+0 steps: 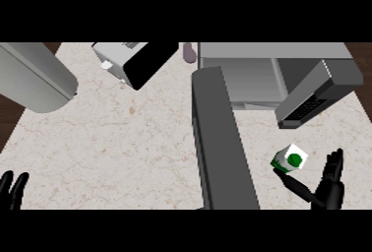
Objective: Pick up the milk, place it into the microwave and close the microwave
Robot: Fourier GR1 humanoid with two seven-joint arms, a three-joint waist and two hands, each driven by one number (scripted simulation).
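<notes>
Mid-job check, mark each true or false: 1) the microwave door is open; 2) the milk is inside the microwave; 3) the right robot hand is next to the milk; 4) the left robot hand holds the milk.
1) True: the microwave door hangs open.
2) False: the milk stands on the counter, outside it.
3) True: the right robot hand is open beside the carton.
4) False: the left robot hand rests open at the lower left edge.
</notes>
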